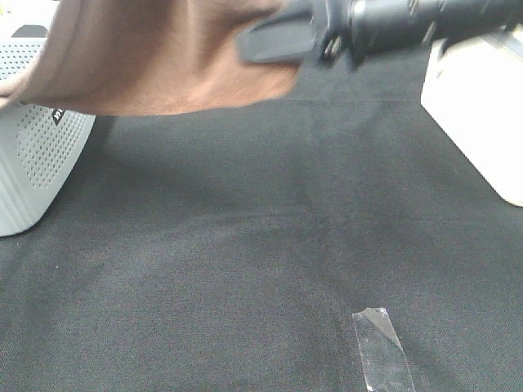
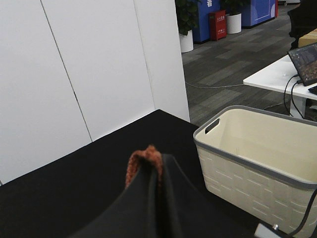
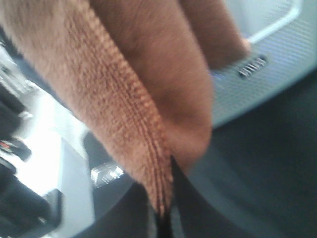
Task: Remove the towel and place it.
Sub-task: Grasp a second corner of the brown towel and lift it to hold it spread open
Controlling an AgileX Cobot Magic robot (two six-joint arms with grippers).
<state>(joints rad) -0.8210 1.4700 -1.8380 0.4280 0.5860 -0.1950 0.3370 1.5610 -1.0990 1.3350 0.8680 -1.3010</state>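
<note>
STATE: towel [image 1: 163, 65] hangs above table [image 1: 245, 229], beside white perforated basket [image 1: 33, 163] | LEFT: left gripper [image 2: 151, 171] pinches its edge | RIGHT: right gripper [image 3: 166, 218] pinches stitched hem [image 3: 133, 124] | HANDLING: soft, light, limp; hold hem, expect sag

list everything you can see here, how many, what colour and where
towel: 1, brown, held up off the table at the far left of the high view
grey basket: 1, light grey with perforated walls, at the table's left edge, partly behind the towel
cream basket: 1, cream with a grey rim, on the table's right side
table cloth: 1, black, covers the table
tape strip: 1, clear, stuck on the cloth near the front, right of the middle
laptop: 1, dark, on a white desk beyond the table
left gripper: 1, black, shut on a towel edge
right gripper: 1, black, shut on the towel's stitched hem
</note>
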